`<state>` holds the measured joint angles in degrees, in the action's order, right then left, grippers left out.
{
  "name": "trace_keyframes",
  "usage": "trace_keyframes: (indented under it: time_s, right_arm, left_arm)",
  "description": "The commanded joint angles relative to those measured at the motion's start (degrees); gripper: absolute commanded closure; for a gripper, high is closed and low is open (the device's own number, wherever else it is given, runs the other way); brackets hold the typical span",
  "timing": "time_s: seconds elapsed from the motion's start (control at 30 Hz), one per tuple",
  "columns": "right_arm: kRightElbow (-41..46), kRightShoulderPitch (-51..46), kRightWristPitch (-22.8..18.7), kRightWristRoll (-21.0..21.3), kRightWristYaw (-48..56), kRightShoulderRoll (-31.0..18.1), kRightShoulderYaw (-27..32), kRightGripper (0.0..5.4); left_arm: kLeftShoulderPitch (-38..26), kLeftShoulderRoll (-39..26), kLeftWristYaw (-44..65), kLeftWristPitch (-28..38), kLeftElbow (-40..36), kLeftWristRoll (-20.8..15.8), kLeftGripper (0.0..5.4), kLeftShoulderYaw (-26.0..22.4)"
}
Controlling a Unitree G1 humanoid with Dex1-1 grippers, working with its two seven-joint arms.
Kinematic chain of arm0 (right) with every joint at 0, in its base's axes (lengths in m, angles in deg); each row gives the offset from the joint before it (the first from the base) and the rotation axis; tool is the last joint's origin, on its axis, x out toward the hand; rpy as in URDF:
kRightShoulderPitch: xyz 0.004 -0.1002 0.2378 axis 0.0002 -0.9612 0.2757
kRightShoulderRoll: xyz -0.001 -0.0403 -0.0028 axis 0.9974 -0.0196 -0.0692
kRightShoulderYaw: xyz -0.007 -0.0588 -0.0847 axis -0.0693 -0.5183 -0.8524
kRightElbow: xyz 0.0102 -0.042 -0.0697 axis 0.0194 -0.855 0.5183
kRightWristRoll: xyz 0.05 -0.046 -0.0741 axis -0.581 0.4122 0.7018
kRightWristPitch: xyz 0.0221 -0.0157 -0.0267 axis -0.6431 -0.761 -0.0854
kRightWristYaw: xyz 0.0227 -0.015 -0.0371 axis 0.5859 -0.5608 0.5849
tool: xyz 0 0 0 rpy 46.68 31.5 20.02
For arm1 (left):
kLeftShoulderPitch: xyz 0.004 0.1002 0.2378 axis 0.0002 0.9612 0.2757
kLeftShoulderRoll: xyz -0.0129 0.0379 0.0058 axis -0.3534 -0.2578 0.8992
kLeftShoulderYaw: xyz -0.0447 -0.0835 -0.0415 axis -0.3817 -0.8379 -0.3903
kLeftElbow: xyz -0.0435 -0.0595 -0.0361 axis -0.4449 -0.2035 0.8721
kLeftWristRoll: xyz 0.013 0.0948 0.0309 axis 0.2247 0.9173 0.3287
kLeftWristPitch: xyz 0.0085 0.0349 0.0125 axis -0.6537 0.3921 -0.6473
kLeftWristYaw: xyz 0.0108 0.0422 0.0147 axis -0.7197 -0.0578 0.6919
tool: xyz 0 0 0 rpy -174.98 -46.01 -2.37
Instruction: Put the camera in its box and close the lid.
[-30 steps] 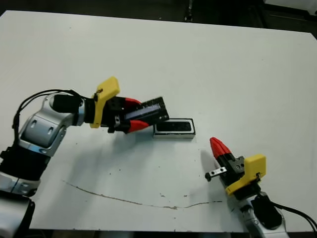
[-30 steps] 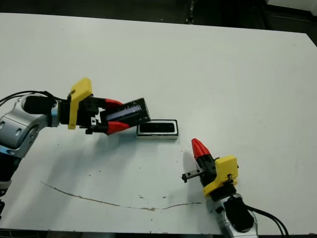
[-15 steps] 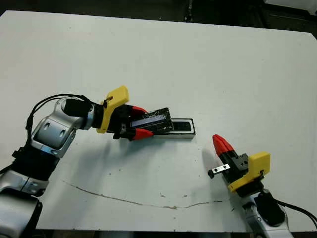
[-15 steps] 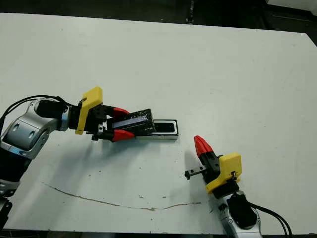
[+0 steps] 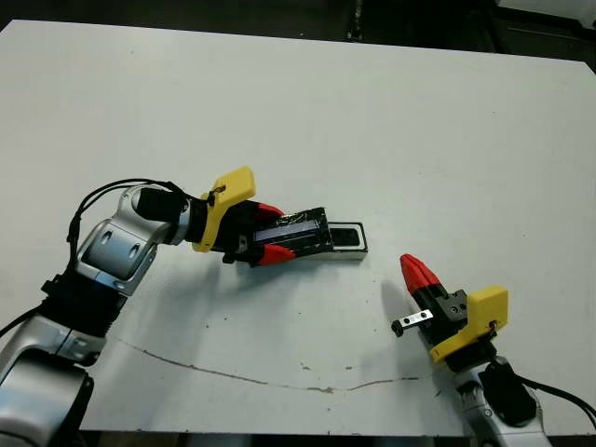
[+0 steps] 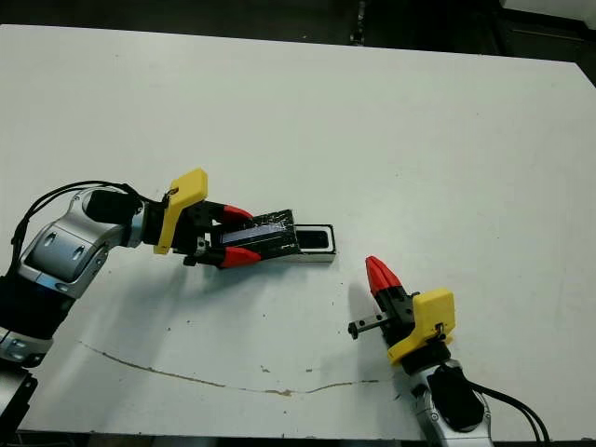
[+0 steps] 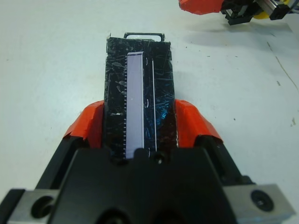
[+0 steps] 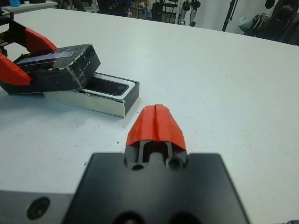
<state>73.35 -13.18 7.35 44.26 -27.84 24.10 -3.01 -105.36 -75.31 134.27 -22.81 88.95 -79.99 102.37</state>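
The box (image 5: pixel 350 253), a shallow silvery tray, lies at mid-table. The camera (image 5: pixel 346 237) shows as a dark bar inside its uncovered right end. My left gripper (image 5: pixel 279 233) is shut on the lid (image 5: pixel 300 230), a glossy black slab with a lilac stripe. The lid is tilted, its far end resting over the box's left part. In the left wrist view the lid (image 7: pixel 139 98) sits between the red fingers (image 7: pixel 88 126), and the box's rim (image 7: pixel 144 34) peeks out beyond it. My right gripper (image 5: pixel 416 272) is shut and empty, to the right of the box and nearer the front.
A thin brown line (image 5: pixel 233 372) runs across the white table near its front edge. In the right wrist view, chairs and equipment (image 8: pixel 163 9) stand beyond the table's far edge.
My left gripper has carried the lid to the right and lowered it from mid-air onto the box's left part. The right gripper has barely moved.
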Motion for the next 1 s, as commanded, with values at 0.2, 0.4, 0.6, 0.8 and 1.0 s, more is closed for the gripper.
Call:
trace_keyframes:
  time_s: [0.2, 0.4, 0.6, 0.8, 1.0]
  right_arm:
    - [0.57, -1.61, 0.58, -0.38, 0.3, -1.04, 0.85, 5.4]
    - [0.65, -1.85, 0.44, -0.53, 0.49, -1.43, 1.51, 5.4]
    - [0.89, -1.82, 0.22, -1.04, 0.78, -1.8, 2.35, 5.4]
    - [1.27, -1.85, -0.16, -1.67, 1.05, -2.87, 3.41, 5.4]
    - [1.62, -2.05, -0.12, -2.06, 1.17, -3.51, 5.26, 5.4]
  left_arm:
    - [-0.95, 1.12, -0.09, 1.34, 2.21, 1.89, 2.27, 1.3]
    - [-3.56, 2.9, 1.04, 4.57, 7.59, 2.88, 2.27, 2.1]
    - [-7.04, 5.93, 2.88, 8.98, 15.15, 4.32, 2.28, 3.36]
    - [-10.63, 9.62, 5.99, 14.05, 23.81, 5.53, 2.28, 4.76]
    - [-13.67, 14.64, 8.86, 15.06, 33.32, 4.48, 2.28, 3.48]
